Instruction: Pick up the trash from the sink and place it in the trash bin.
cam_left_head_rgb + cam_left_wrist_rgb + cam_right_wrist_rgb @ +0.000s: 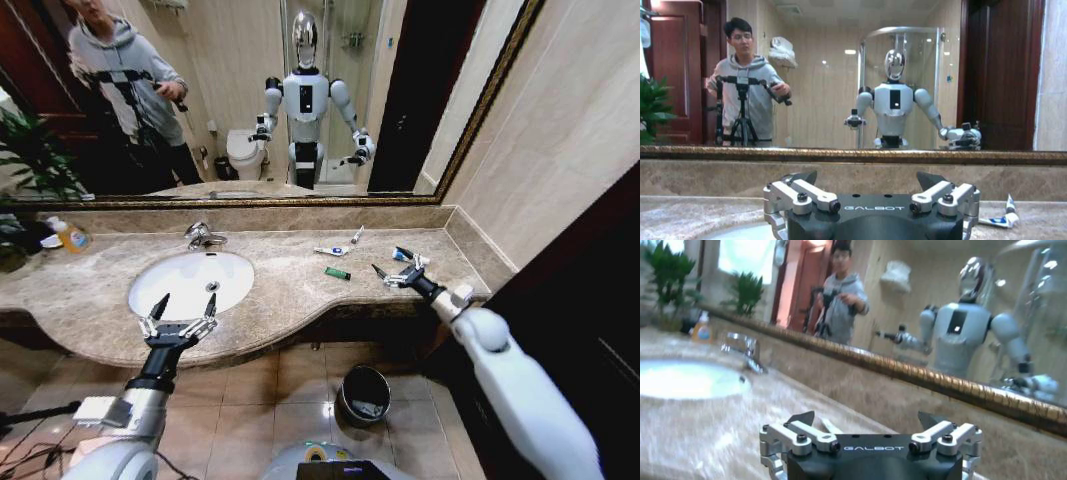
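No trash (337, 272) is binned: pieces lie on the table (290, 290) right of the sink (190, 283), both pincers, left (180, 313) and right (397, 270), open and empty, bin (363, 395) on the floor.

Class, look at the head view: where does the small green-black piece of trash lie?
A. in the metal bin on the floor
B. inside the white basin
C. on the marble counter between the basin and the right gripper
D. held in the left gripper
C: the green-black piece lies flat on the counter, between the basin and the right gripper.
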Available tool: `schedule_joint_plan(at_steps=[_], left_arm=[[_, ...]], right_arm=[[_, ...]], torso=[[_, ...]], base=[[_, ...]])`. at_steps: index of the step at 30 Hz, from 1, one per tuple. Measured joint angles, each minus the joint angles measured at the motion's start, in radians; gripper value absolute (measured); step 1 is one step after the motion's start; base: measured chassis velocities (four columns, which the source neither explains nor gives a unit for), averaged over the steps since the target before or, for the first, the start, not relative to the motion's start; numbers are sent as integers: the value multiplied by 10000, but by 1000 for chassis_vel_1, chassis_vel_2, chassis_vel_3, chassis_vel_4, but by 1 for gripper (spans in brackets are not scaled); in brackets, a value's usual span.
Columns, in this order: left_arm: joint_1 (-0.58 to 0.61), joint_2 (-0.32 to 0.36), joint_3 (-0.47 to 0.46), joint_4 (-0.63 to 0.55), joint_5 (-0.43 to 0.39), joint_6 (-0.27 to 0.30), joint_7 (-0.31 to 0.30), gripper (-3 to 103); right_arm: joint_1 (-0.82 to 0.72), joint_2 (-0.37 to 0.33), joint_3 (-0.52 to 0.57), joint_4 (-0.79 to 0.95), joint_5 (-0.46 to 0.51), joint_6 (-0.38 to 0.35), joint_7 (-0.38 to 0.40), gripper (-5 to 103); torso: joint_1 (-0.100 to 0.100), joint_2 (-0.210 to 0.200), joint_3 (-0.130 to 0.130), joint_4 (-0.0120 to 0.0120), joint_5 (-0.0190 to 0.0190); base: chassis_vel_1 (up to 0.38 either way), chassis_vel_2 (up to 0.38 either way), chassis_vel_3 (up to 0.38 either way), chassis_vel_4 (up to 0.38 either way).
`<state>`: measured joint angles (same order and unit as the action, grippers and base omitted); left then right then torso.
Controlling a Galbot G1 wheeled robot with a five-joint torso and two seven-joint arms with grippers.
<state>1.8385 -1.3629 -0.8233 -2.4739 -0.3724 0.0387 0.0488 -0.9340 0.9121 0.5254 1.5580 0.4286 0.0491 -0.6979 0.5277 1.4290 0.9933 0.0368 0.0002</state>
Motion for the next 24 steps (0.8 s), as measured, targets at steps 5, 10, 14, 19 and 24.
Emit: schedule_joint_plan(at_steps=[5, 10, 14, 19, 24], left_arm=[[0, 0, 0, 1, 0, 0, 0, 100], [0, 0, -1, 0, 0, 0, 0, 100], [0, 0, 0, 0, 0, 0, 0, 100], [0, 0, 0, 0, 0, 0, 0, 100], [0, 0, 0, 0, 0, 0, 0, 100]], right_arm=[[1501, -40, -415, -1971, -540, 83, -429, 100], [2259, 183, -734, -2787, -1490, -517, 661, 100], [2769, 308, -1018, -3459, -1894, -933, 1072, 100], [3421, 451, -1342, -4574, -2268, -965, 1066, 100], [3859, 497, -1588, -5372, -2419, -1274, 936, 100]], torso=[[0, 0, 0, 0, -3], [0, 0, -1, 2, -3], [-1, 0, -1, 0, -1], [-1, 0, -1, 0, -1], [-2, -1, -1, 1, -1]], base=[[0, 0, 0, 0], [0, 0, 0, 0], [0, 0, 0, 0], [0, 0, 0, 0], [0, 0, 0, 0]])
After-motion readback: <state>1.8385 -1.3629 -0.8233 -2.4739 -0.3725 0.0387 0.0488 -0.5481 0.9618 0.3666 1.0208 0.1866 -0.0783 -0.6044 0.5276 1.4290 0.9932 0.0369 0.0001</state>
